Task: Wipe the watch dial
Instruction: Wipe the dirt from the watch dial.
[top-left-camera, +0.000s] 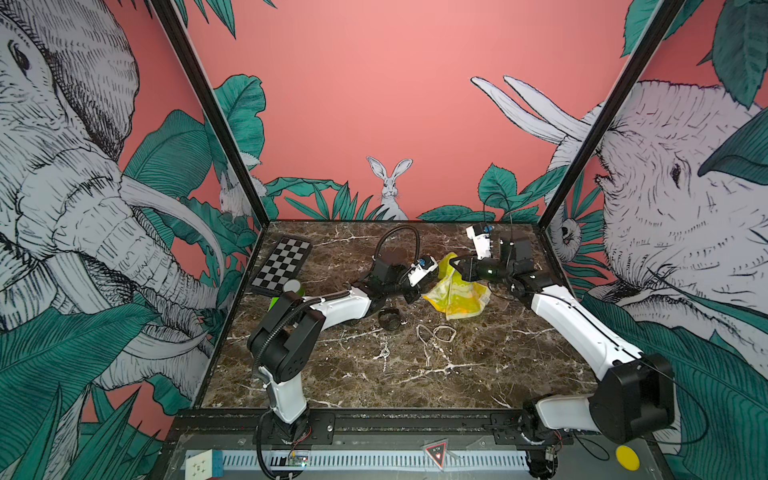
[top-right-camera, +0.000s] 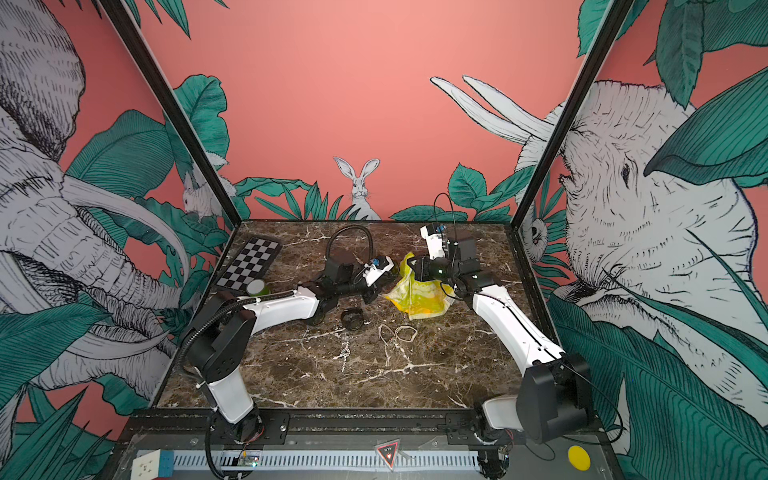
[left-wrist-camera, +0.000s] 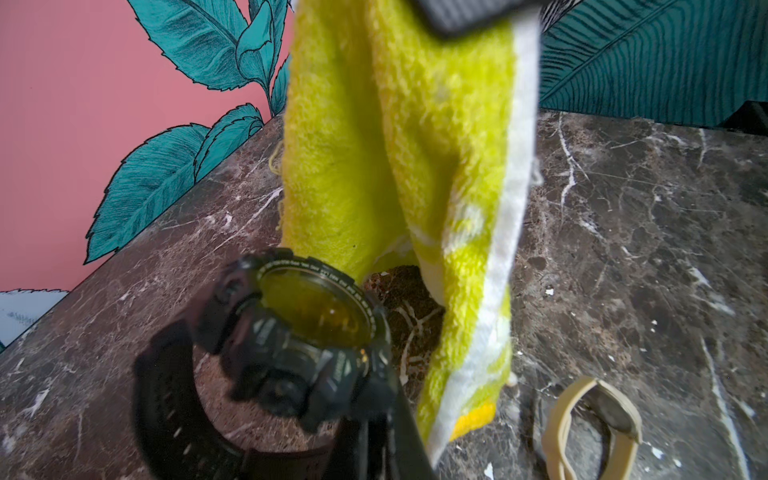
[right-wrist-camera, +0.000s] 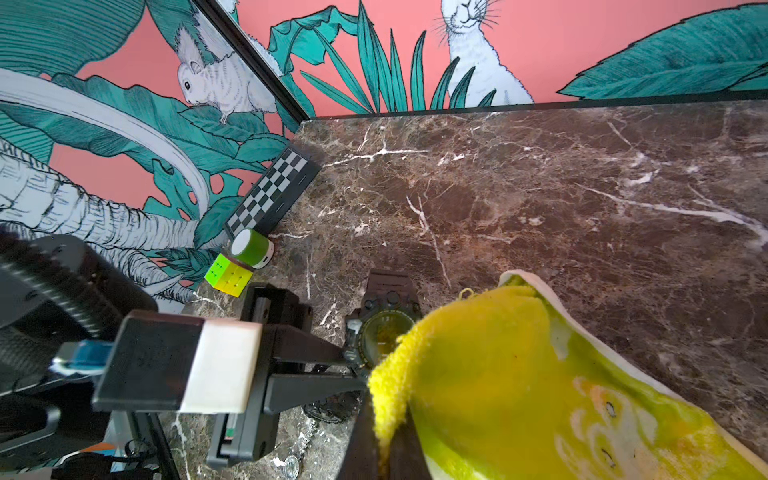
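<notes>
Two robot arms meet over a dark marble table (top-left-camera: 478, 374). A black and white chessboard (top-left-camera: 282, 266) lies in one back corner.

The black wristwatch (left-wrist-camera: 307, 328) is held up well apart from the chessboard, out toward the open table. The left gripper (right-wrist-camera: 357, 368) has its jaws closed almost together on the watch strap. It appears to be bracing the watch so it cannot move under a wipe. The watch is tipped, with its strap looped above the table. Its round dial (left-wrist-camera: 313, 309) faces up toward the cloth and reflects yellow.

Just past the watch from the chessboard, the right gripper (top-left-camera: 456, 266) has its jaws shut on the top of a yellow towel (left-wrist-camera: 395, 166). The towel hangs in a long fold so that loose fabric can be dragged across the glass, and its lower end rests on the table. It hangs just beside the dial, and I cannot tell whether it touches the glass.

Tan rubber bands (top-left-camera: 436, 332) lie farther from the chessboard than the watch does, clear of both arms.

The wipe looks about to begin, or barely begun.
</notes>
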